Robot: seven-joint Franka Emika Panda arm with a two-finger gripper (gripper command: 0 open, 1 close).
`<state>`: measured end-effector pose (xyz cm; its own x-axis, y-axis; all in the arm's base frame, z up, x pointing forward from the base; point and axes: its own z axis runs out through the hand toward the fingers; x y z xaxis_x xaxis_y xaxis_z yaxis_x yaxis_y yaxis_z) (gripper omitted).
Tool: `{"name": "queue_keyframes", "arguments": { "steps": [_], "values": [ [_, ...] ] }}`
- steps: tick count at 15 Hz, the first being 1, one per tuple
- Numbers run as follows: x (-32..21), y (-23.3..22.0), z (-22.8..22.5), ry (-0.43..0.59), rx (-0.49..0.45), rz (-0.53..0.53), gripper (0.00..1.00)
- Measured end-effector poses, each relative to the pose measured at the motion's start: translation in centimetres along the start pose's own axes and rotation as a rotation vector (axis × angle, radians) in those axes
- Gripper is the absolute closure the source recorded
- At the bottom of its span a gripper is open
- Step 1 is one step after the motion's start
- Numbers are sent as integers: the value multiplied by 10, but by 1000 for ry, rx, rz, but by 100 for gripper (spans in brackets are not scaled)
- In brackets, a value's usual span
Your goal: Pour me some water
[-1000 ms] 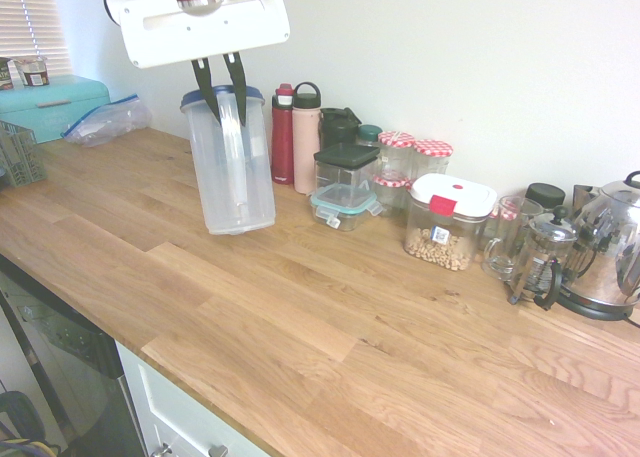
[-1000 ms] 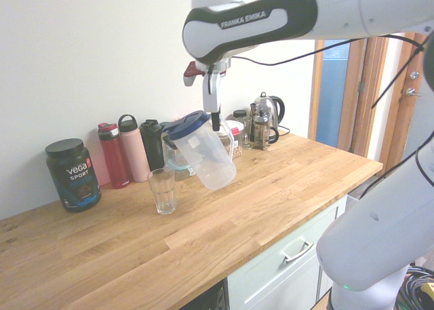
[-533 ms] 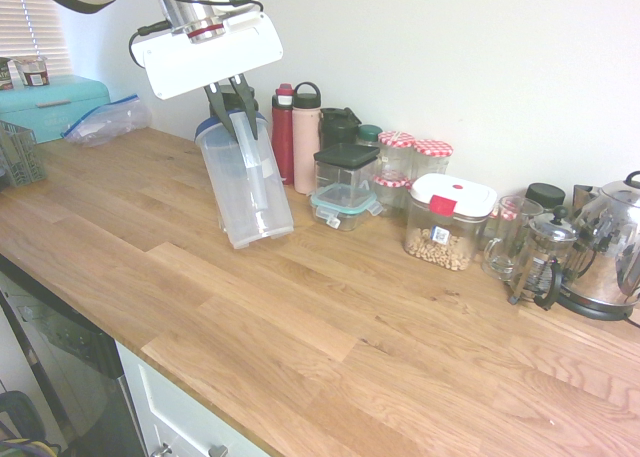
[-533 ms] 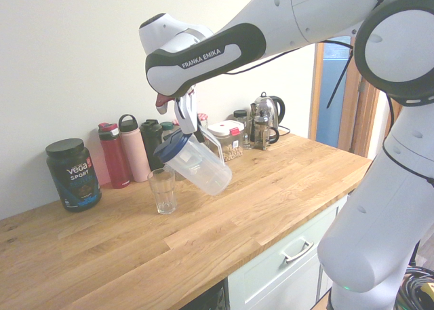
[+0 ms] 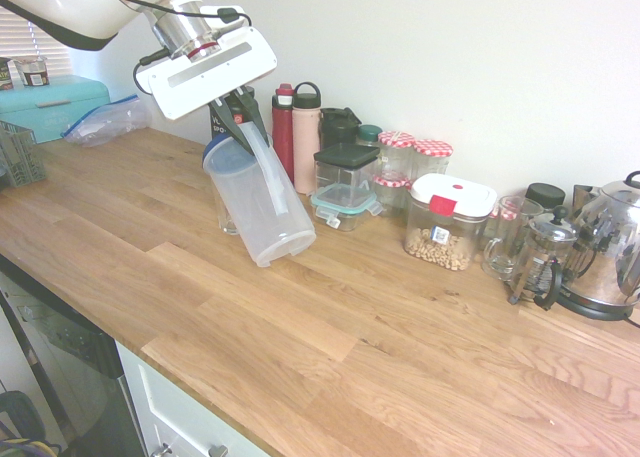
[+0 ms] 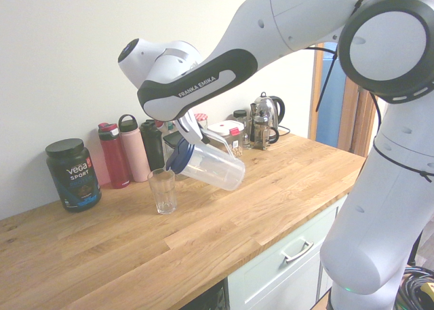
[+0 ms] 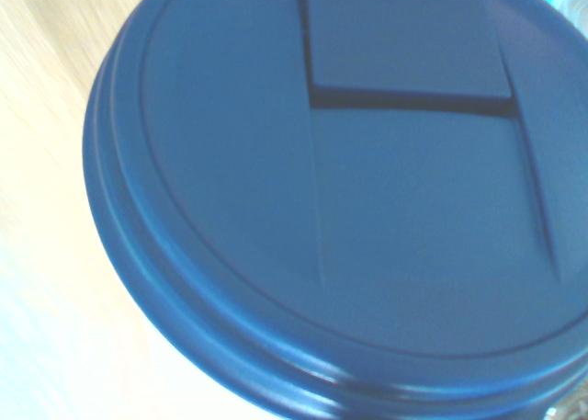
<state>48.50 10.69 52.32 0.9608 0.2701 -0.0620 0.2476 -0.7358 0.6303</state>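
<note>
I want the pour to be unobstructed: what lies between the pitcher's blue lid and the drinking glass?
Nothing shows between the blue lid and the glass; the second exterior view shows them nearly meeting.

1. Wooden bench (image 5: 300,347), its surface showing plank seams.
2. On it, an upright drinking glass (image 6: 163,191) and a black VEGA tub (image 6: 73,176).
3. Red bottle (image 6: 114,157) beside a pink bottle (image 6: 135,150).
4. White-lidded container (image 5: 448,222) of nuts.
5. Metal kettle (image 5: 608,242).

Kitchen: wood ctr (image 6: 271,208), elec. kettle (image 5: 608,247).

Bottles (image 6: 135,151), apparently a kettle (image 6: 277,109).
</note>
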Motion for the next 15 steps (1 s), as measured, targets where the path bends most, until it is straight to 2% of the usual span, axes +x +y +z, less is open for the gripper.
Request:
{"name": "queue_keyframes", "arguments": {
  "steps": [6, 15],
  "values": [
    [18, -2, -18, -7, -54, -25, 100],
    [25, -14, -14, -16, -96, -65, 100]
  ]
}}
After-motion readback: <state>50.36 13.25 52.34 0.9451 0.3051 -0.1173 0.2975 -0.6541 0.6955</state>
